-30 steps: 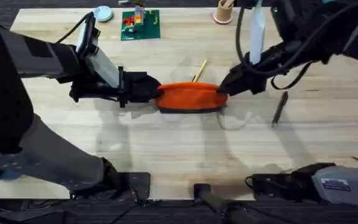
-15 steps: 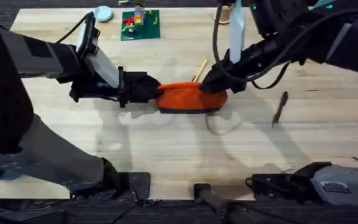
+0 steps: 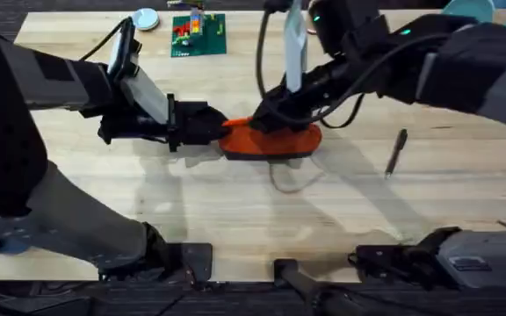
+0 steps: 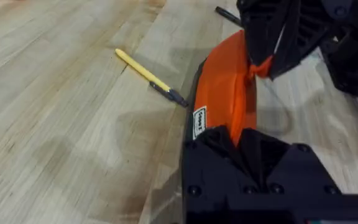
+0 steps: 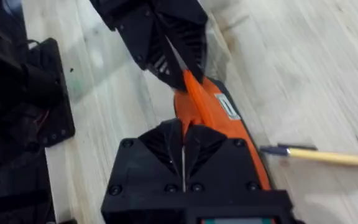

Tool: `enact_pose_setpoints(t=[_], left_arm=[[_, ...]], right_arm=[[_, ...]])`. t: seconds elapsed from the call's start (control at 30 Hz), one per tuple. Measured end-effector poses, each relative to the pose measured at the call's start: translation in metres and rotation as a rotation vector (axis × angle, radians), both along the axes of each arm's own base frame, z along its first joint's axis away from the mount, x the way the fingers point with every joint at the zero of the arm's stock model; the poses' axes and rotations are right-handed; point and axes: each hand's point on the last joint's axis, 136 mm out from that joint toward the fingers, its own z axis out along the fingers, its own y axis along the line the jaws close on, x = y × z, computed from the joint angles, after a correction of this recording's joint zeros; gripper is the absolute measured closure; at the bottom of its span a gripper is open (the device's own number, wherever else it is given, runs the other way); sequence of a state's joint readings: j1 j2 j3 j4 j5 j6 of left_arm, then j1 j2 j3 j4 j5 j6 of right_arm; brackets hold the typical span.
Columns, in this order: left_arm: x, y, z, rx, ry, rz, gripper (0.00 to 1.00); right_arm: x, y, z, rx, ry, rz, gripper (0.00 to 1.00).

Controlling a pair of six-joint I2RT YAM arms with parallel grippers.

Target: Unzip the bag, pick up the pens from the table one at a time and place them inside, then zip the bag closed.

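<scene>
Orange fabric of the bag (image 3: pixel 272 140) sits pinched between my two grippers, on the table (image 3: pixel 235 219). Left gripper (image 3: pixel 220 130) is clamped on the bag's end nearest it, fingers closed over a fold of cloth. Right gripper (image 3: pixel 257 121) is over the bag's top seam, fingers pressed together on what I judge to be the zipper pull, though the tab itself is hidden.

Step in hand, as I read it: unzipping, part way along. Next move calls for a steady pull along the seam toward the left gripper while that one anchors the cloth; if the anchor slips, the bag will just slide.

Bag's long axis runs straight from one gripper to the other. Yellow pen (image 4: pixel 151 78) lies just beyond the bag, dark tip nearly at its edge. Black pen (image 3: pixel 396 151) lies well off to the right gripper's outer side. Neither is bagged yet.
</scene>
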State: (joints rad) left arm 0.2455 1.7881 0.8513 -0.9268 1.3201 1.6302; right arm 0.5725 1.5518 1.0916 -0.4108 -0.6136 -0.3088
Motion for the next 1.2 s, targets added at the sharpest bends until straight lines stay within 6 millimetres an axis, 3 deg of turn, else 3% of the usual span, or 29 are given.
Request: enact_pose_setpoints(t=[0.6, 1.2], left_arm=[[0.0, 0.0, 0.0, 0.0, 0.0, 0.0, 0.958], [0.0, 0.0, 0.0, 0.0, 0.0, 0.0, 0.958]], right_arm=[[0.001, 0.033, 0.005, 0.058, -0.014, -0.012, 0.971], [-0.004, 0.034, 0.0, 0.047, 0.016, -0.012, 0.971]])
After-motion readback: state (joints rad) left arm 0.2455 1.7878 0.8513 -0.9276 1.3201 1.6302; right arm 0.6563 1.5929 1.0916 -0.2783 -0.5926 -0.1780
